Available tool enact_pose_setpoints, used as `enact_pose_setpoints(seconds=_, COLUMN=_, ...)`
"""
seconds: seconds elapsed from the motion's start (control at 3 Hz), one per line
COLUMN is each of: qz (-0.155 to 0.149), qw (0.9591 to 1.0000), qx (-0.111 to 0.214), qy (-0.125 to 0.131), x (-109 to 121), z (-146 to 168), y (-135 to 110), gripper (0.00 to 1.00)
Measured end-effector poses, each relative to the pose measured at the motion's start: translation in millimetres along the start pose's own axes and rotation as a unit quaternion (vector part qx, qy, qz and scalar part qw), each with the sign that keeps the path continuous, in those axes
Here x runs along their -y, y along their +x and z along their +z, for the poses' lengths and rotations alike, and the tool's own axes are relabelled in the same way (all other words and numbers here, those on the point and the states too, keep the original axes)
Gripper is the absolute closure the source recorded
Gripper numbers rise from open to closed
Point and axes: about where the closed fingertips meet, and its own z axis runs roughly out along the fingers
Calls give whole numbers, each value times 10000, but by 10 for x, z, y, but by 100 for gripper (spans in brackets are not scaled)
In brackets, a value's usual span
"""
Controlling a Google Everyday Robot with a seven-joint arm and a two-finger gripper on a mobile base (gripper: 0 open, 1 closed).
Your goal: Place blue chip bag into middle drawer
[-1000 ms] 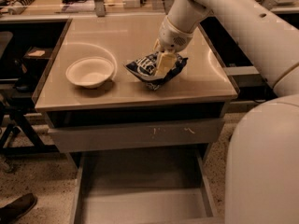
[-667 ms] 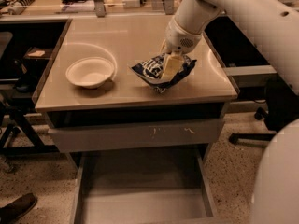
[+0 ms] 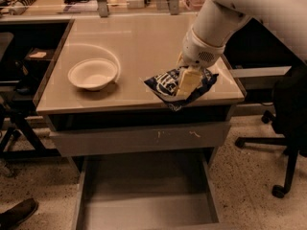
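The blue chip bag [image 3: 169,84] is a dark blue crinkly bag with white lettering. My gripper [image 3: 187,83] is shut on it and holds it lifted over the front right part of the tabletop [image 3: 139,42], its lower corner hanging past the front edge. The pale fingers [image 3: 186,79] press the bag's middle. The middle drawer [image 3: 144,195] stands pulled open below the table, a wide shallow grey tray with low side walls and a bare flat floor. It lies below and in front of the bag.
A white round bowl [image 3: 92,74] sits on the left of the tabletop. A shut drawer front [image 3: 139,138] with pale scratch marks lies under the tabletop. An office chair base [image 3: 283,176] stands at the right. A shoe [image 3: 17,213] shows at the lower left.
The gripper has carried the bag to the right and toward the table's front edge, lifting it off the tabletop. The arm has swung away from the lower right. The bowl has not moved.
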Motion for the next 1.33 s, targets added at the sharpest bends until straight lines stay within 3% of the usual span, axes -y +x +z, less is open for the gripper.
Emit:
enact_pose_setpoints(seconds=0.67, qz=335, qw=9984, qx=-438, qy=-146, x=-862, z=-151, y=3, gripper=100)
enact_pose_setpoints(seconds=1.0, qz=336, qw=9984, qx=-438, qy=-146, x=-862, z=-151, y=3, gripper=100)
enact_pose_setpoints(seconds=1.33, qz=633, qw=9965, qx=-319, qy=-453, x=-1101, z=199, y=100, gripper=100)
